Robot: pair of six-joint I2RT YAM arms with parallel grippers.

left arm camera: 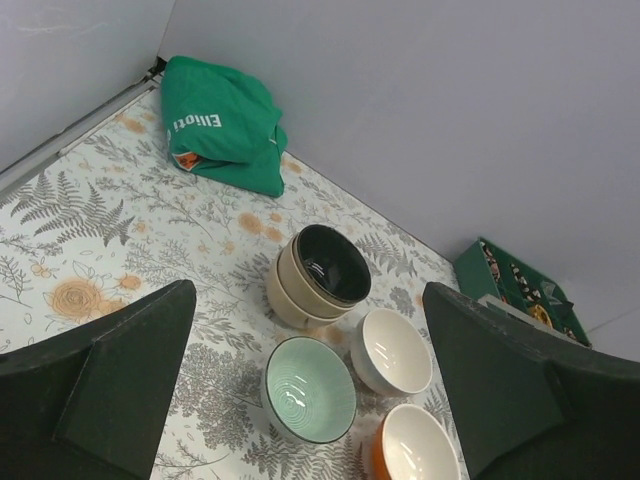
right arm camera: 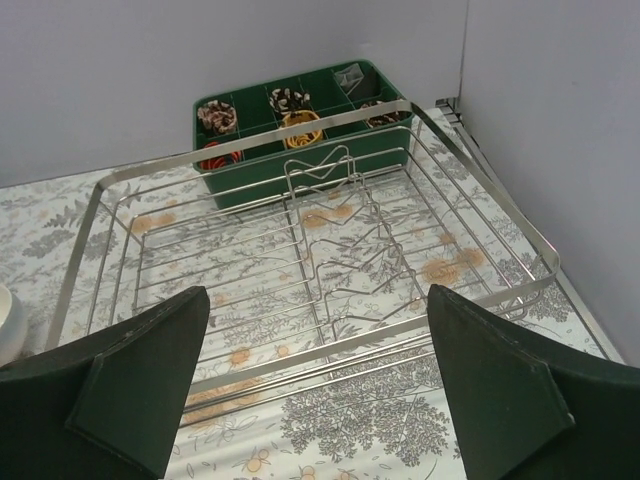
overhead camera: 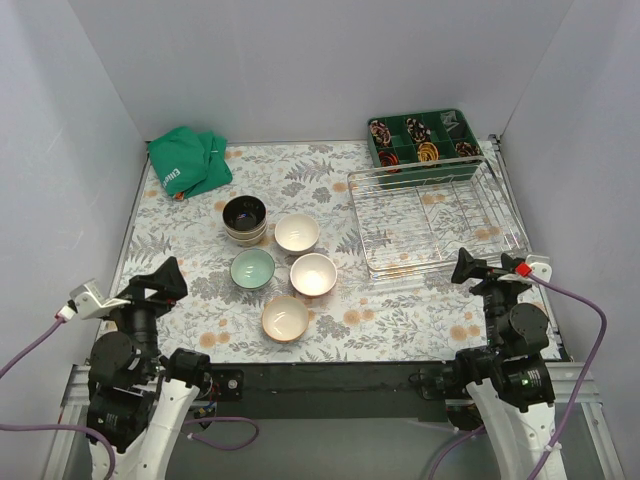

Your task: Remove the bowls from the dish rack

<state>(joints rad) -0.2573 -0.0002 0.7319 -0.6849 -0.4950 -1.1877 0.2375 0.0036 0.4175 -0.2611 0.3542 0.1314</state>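
While both arms sit at the near edge, the left claw (overhead camera: 168,278) and right claw (overhead camera: 470,268) gape wide, gripping nothing. On the worktop (overhead camera: 400,310), left of the dish rack (overhead camera: 435,215), stand a beige bowl (overhead camera: 285,319), then a pale green bowl (overhead camera: 253,269) beside an orange bowl (overhead camera: 313,274), a white bowl (overhead camera: 297,233), and farthest a dark-glazed stack (overhead camera: 244,218). A green tray (overhead camera: 425,138) sits just behind the rack.

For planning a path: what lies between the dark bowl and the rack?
In the top view, one white bowl lies between the dark bowl and the rack; past it the table is bare.
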